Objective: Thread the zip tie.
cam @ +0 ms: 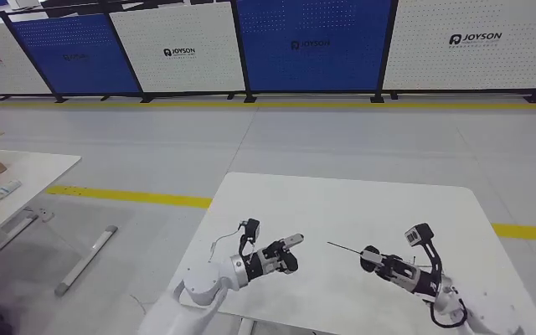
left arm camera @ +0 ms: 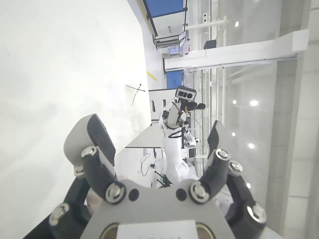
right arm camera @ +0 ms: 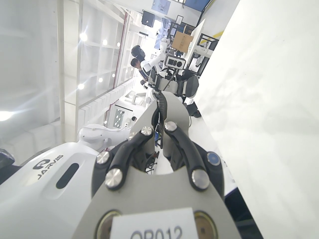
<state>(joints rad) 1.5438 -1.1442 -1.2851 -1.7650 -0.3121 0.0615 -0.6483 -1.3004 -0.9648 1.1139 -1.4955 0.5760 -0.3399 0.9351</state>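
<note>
A thin black zip tie sticks out of my right gripper, whose fingers are shut on its near end. Its free tip points toward my left gripper, a short gap away above the white table. In the right wrist view the right gripper has its fingers pressed together, and the tie itself is hard to make out there. My left gripper is open, with nothing between its fingers. Two thin black strips, seemingly more zip ties, lie crossed on the table toward its right side.
Both arms hang over the table's near half. A second white table stands to the left across the floor. Blue and white pegboard panels line the back. Another robot stands at a bench in the background.
</note>
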